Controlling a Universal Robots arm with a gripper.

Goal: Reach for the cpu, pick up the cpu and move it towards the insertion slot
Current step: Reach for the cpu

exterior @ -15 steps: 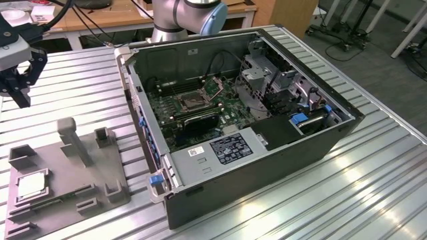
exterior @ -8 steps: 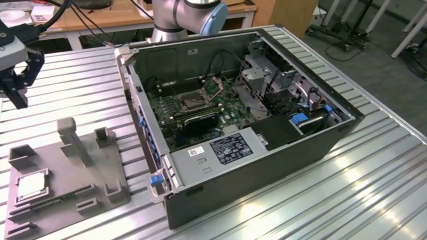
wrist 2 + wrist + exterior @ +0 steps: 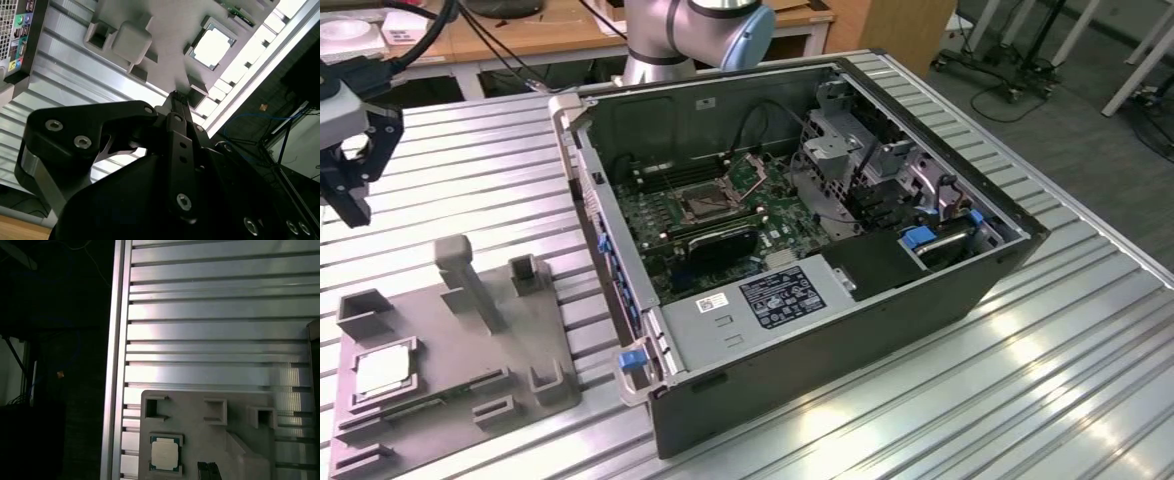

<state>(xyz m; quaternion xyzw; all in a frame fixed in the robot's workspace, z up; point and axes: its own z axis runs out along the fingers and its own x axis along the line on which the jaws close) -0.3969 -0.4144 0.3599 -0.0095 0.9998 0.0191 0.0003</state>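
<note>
Grey aluminium slats form the desk (image 3: 1067, 380), where an open black computer case (image 3: 854, 340) lies on its side near the middle and a grey plastic fixture plate (image 3: 454, 350) sits close to the edge at the exterior view's left. The cpu (image 3: 383, 372) lies flat in a square recess of that plate, silvery top up, on the side of the plate nearest the desk's edge; both wrist views show it there (image 3: 214, 46) (image 3: 165, 453), untouched. The black tool (image 3: 352, 212) hangs above the plate, well apart from the cpu and pointing down. In the second wrist view its tips (image 3: 176, 98) look drawn together with nothing between them, aimed at the plate just short of the chip. Inside the case, the insertion slot (image 3: 698, 205) shows as a metal frame around a dark centre on the green circuit board (image 3: 761, 215), well apart from both tool and cpu. The arm's base (image 3: 680, 30) stands behind the case.
</note>
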